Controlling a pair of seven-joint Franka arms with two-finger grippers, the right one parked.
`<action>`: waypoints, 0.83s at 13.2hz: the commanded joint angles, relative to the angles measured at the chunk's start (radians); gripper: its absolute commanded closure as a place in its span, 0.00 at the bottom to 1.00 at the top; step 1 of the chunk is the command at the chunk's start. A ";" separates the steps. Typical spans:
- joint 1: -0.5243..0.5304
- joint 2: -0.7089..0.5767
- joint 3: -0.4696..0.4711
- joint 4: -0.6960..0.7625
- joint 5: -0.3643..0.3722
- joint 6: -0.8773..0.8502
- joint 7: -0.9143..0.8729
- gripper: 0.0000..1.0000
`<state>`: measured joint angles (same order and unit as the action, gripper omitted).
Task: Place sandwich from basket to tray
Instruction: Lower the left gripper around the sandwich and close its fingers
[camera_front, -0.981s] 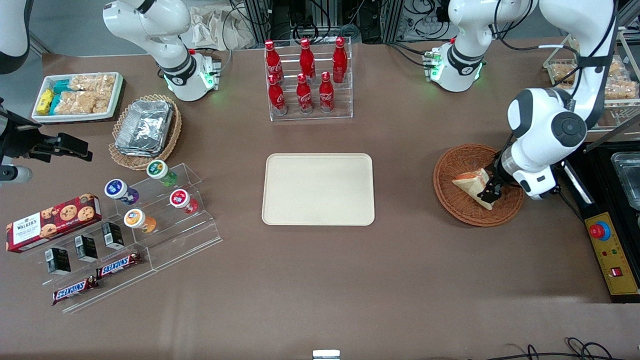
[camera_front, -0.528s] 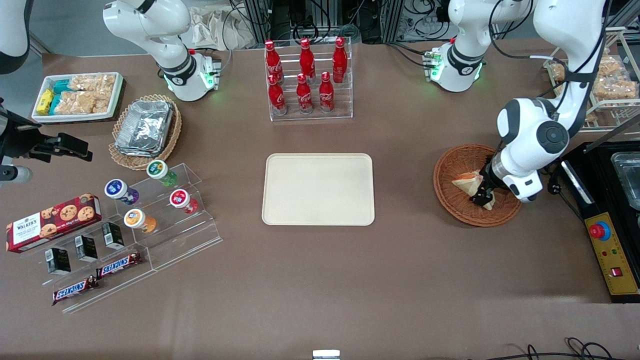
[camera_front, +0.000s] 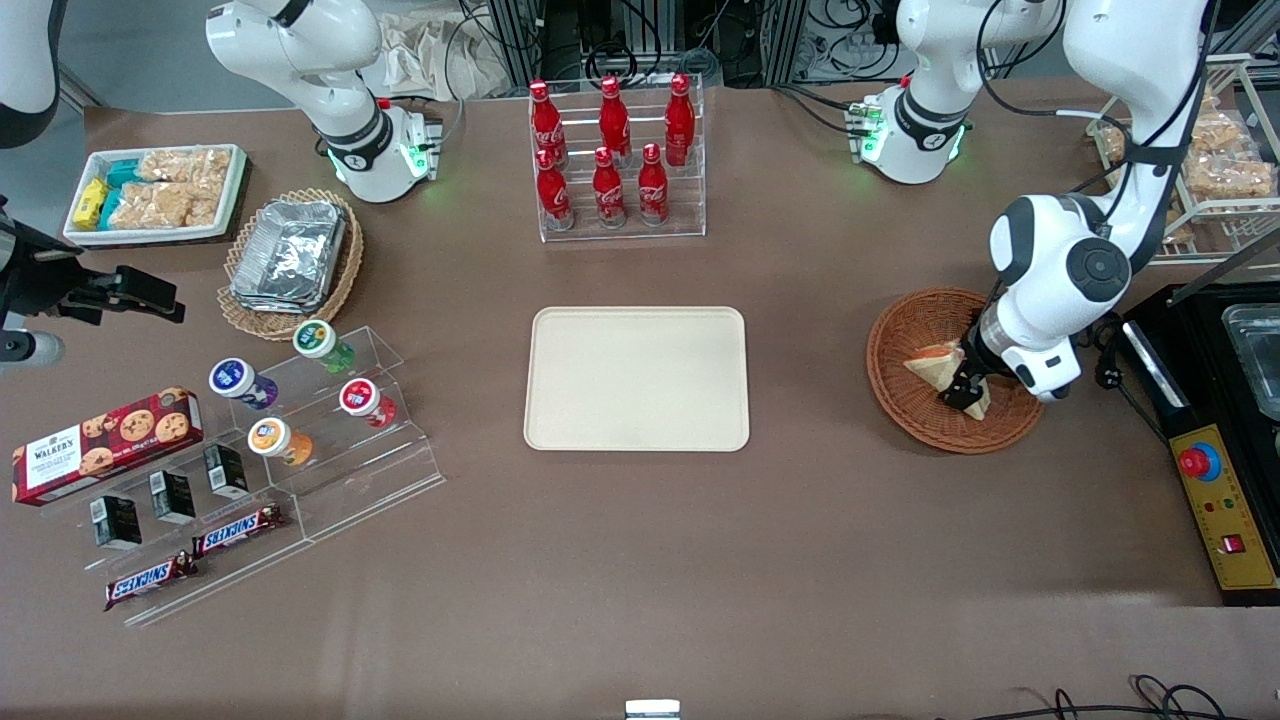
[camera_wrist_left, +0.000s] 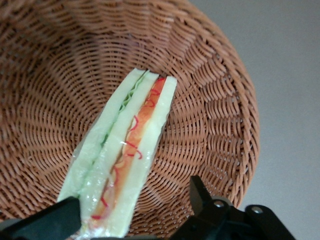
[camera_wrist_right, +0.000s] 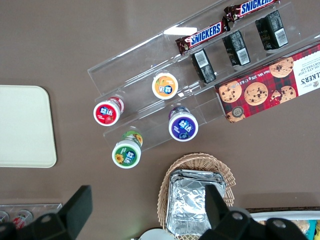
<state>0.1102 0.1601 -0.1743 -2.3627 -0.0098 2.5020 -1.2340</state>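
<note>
From the front, the gripper (camera_front: 968, 392) is over the basket (camera_front: 920, 330), right above the sandwich (camera_front: 938, 364), which lies in there wrapped in film. The tray (camera_front: 636, 378) sits bare mid-table, well apart. Looks like the grab step to me.

The wrist camera gives what the front can't: the sandwich (camera_wrist_left: 122, 160) stands on edge in the basket (camera_wrist_left: 220, 115), filling facing up, one finger (camera_wrist_left: 47, 222) over its end and the other clear of it. So the jaws are spread, nothing pinched yet. Next move, I'd guess: go down, squeeze gently, lift, carry to the tray.
</note>
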 joint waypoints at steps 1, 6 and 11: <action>-0.001 -0.019 -0.004 0.101 0.037 -0.177 -0.041 0.00; -0.001 -0.019 -0.004 0.163 0.039 -0.287 -0.044 0.00; -0.003 -0.002 -0.004 0.082 0.059 -0.253 -0.051 0.00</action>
<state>0.1098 0.1608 -0.1762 -2.2472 0.0276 2.2316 -1.2561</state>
